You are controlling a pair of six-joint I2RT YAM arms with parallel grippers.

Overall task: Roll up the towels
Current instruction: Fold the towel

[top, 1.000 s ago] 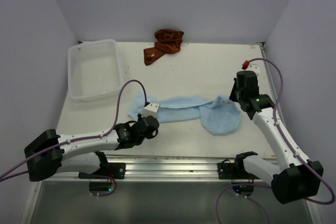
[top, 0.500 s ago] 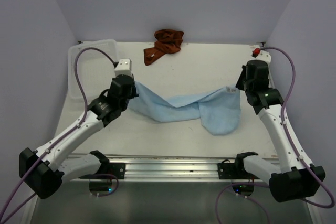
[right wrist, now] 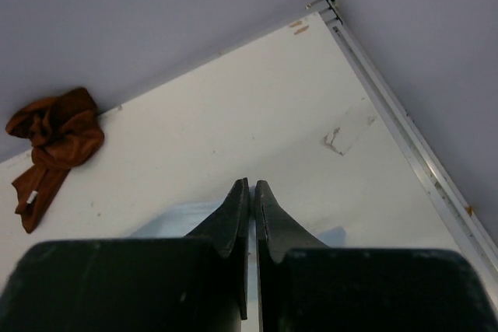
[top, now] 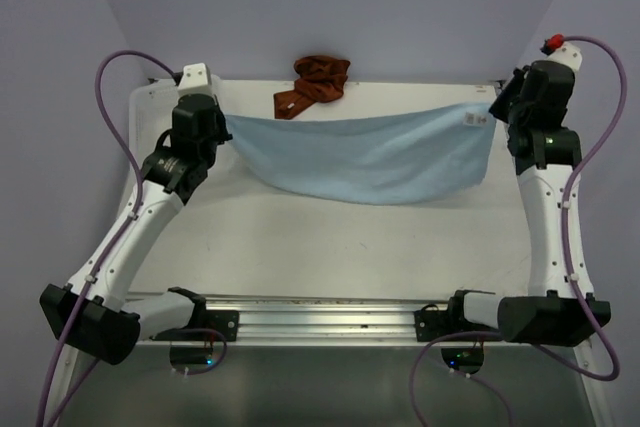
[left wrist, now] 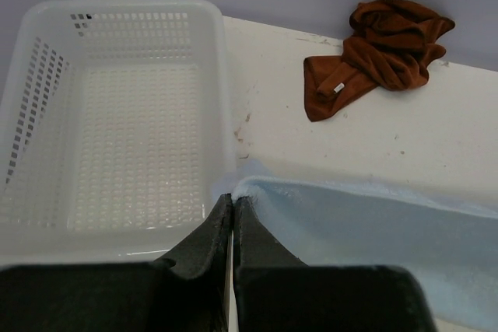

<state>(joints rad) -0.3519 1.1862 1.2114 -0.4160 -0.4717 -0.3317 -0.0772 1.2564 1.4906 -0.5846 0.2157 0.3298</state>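
Above the white bench (top: 330,247), a sky-blue towel (top: 370,152) hangs stretched between two robot arms near the far wall. Its top edge is taut and its middle sags low, though whether the lower hem touches the bench cannot be told. A white mesh basket (left wrist: 39,99) sits in the far left corner, and a rust towel (top: 315,82) lies crumpled against the back wall, not yet handled. The left claw (top: 222,125) is pinched shut on the blue towel's left corner, and the right claw (top: 497,107) is pinched shut on the right corner, beside a small tag (top: 475,118).

Rolling has not begun, and this looks like the spreading-out step. The chief risk is a corner slipping free, since each grip takes only a thin bite of cloth under tension. The sagging middle could also land creased if it is lowered unevenly, and the left end could snag the basket's rim.

Only the overhead view shows the full span and its droop. The left wrist view alone shows how close the basket stands to that claw, with the blue edge running off from the fingertips. The right wrist view shows only a pale patch of the cloth below its closed fingers, and the bare bench corner beyond.
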